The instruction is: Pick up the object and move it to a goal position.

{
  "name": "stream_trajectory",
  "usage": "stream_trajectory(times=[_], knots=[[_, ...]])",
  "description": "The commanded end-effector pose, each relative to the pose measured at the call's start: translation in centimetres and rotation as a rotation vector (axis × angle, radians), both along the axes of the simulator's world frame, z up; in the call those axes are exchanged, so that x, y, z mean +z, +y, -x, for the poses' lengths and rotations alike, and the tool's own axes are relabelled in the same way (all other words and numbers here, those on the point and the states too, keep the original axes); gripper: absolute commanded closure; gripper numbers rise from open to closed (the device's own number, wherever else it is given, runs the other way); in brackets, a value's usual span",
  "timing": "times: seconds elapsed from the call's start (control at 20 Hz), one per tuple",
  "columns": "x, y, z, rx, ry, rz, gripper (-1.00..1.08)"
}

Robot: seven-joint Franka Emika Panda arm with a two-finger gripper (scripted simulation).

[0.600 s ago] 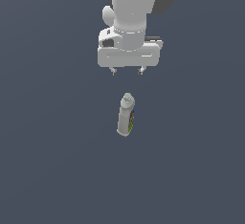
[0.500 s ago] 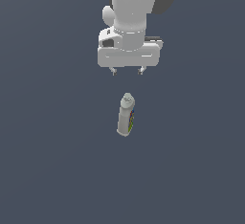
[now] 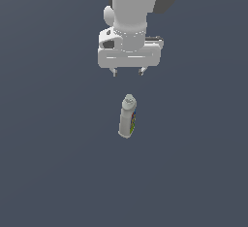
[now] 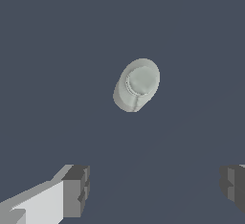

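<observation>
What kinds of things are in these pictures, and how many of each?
Slim off-white bottle with a round cap and a multicoloured label strip: 1
White robot arm with a gripper, its two fingers spread apart: 1
Total: 2

Bottle [image 3: 127,118]: smooth, matt off-white plastic, printed label. Claw [image 3: 128,71]: smooth pale plastic-like shell. Table [image 3: 48,163]: flat matt grey.

A plain dark grey-blue surface [image 3: 48,172] fills the background.
</observation>
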State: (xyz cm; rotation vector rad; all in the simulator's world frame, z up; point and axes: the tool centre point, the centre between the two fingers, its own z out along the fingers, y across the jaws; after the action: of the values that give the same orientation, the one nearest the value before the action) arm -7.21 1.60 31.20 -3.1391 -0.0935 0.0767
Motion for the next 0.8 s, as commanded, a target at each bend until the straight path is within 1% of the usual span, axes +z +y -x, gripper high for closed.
stream_trajectory(times=[0.0,0.35,0.75], knots=[[0.0,0.0,0.0,0.003,0.002,-0.001,-0.92],[-0.2,0.0,-0.5,-0.039,-0.003,0.001,-0.92],[-0.8,0.2,-2.2,-0.165,-0.014,0.006,-0.92]])
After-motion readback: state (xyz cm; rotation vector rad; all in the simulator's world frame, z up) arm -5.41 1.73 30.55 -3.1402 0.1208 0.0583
